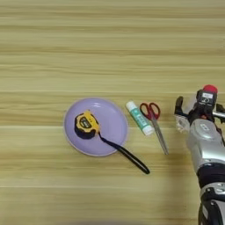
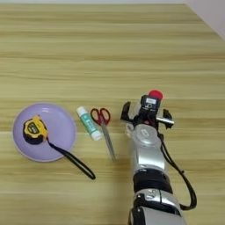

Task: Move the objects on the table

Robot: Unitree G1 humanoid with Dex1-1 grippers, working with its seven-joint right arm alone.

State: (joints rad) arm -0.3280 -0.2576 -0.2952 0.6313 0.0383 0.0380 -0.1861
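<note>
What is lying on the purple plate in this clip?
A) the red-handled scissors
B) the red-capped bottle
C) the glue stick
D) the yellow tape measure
D: the yellow tape measure sits on the purple plate, while the scissors and glue stick lie on the table to its right.

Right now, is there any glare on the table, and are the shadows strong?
Left eye view: even light, no glare on the table; only a faint shadow under the purple plate at its near rim. Right eye view: likewise even, no glare.
</note>
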